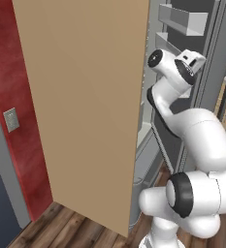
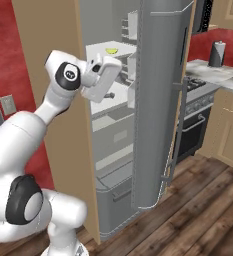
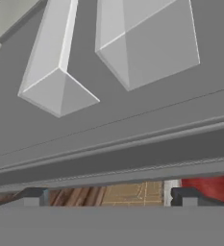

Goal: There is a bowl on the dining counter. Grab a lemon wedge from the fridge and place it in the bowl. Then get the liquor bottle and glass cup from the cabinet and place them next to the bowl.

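Note:
The fridge [image 2: 158,100] stands open, its grey door swung out to the right. A tiny yellow-green lemon wedge [image 2: 111,50] lies on an upper white shelf [image 2: 100,48] inside. My gripper [image 2: 108,93] is in the fridge opening, a little below and left of the wedge and apart from it. In the hand view the gripper [image 3: 108,197] is open, its dark fingertips [image 3: 32,196] set wide with nothing between them, facing white door bins [image 3: 147,43]. The bowl, dining counter, liquor bottle, glass cup and cabinet are out of view.
A tall tan panel [image 1: 80,97] flanks the fridge on its left, against a red wall [image 1: 8,72] with a light switch [image 1: 11,119]. Right of the fridge door stand a dark oven [image 2: 198,122] and a counter with a dark canister [image 2: 217,54]. The floor [image 2: 198,210] is wood.

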Controlling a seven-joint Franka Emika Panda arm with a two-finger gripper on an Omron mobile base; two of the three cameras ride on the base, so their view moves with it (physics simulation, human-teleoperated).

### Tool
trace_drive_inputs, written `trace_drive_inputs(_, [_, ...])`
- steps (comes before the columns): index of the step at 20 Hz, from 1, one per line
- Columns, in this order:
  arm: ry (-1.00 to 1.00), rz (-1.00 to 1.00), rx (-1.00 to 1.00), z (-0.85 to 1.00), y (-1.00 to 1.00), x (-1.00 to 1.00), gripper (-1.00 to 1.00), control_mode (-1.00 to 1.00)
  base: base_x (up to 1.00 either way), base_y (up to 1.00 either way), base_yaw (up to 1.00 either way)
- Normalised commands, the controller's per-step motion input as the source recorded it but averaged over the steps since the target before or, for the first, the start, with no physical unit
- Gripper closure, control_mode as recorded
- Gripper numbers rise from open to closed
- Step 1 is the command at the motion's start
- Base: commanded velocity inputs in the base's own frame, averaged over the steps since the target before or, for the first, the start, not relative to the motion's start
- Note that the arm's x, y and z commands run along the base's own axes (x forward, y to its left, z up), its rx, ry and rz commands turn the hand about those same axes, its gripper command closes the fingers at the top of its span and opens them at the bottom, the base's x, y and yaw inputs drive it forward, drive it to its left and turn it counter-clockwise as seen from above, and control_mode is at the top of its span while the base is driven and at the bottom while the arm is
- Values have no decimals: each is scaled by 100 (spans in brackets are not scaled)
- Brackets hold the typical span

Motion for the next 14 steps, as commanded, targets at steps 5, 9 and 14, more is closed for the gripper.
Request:
trace_drive_inputs(5, [0, 0, 0, 0, -16, 37, -100, -100, 0, 0, 0])
trace_drive_inputs(9, [0, 0, 0, 0, -34, 46, -100, -100, 0, 0, 0])
trace_drive_inputs(14, [0, 0, 0, 0, -45, 39, -100, -100, 0, 0, 0])
